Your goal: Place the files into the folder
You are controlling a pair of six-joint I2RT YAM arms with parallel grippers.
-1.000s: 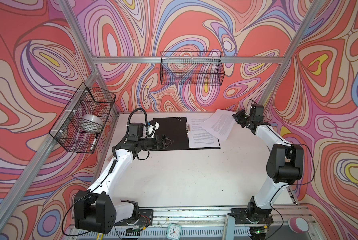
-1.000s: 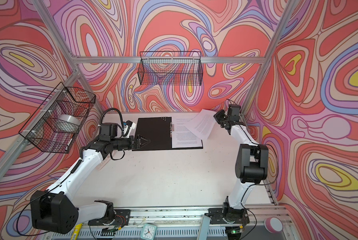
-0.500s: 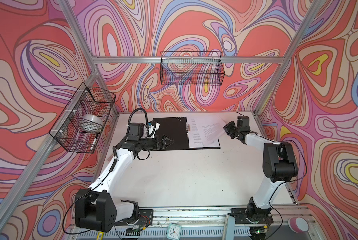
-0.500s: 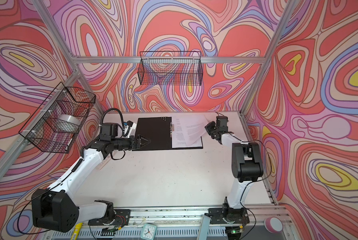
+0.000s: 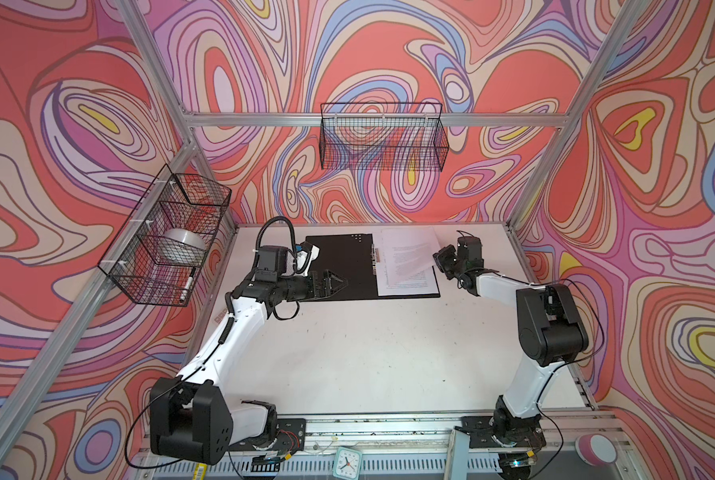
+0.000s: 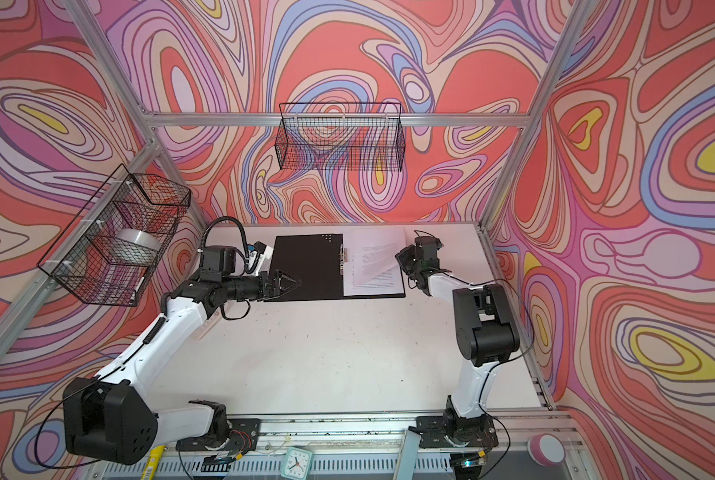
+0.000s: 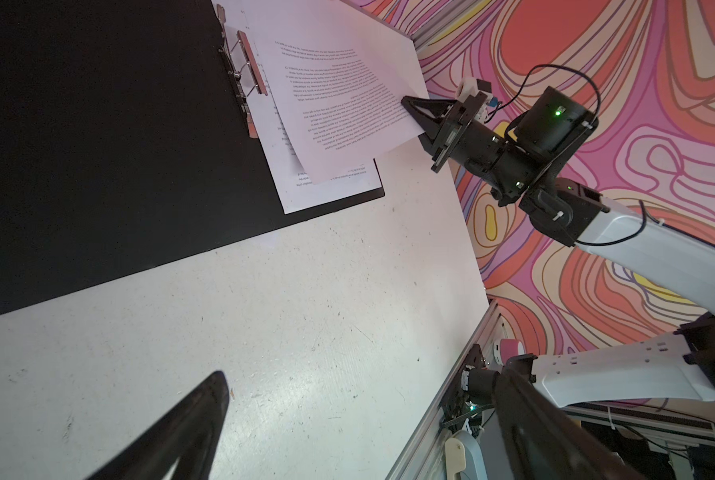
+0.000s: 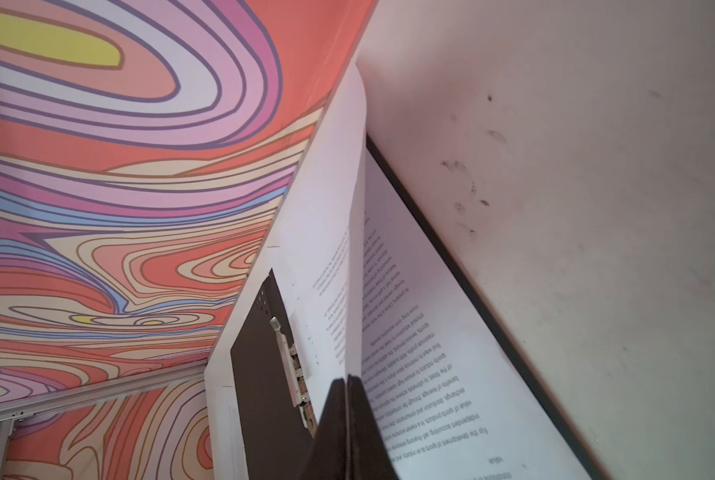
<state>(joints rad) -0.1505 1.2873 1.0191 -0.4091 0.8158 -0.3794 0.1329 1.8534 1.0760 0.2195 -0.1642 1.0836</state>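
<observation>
At folder (image 5: 339, 266) right edge, right end effector (image 5: 437, 257) pinches lifted file (image 5: 405, 257); left end effector (image 5: 338, 281) wide open, empty.

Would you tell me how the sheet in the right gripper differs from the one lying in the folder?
The gripped sheet is lifted and curved; the lower sheet lies flat. The gripped sheet sits skewed; the lower sheet lies square in the folder. The right gripper pinches the gripped sheet, not the lower sheet. Both are white with black print.

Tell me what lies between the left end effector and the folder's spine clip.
Between the left end effector and the spine clip: only bare black cover of the folder, in both top views.
</observation>
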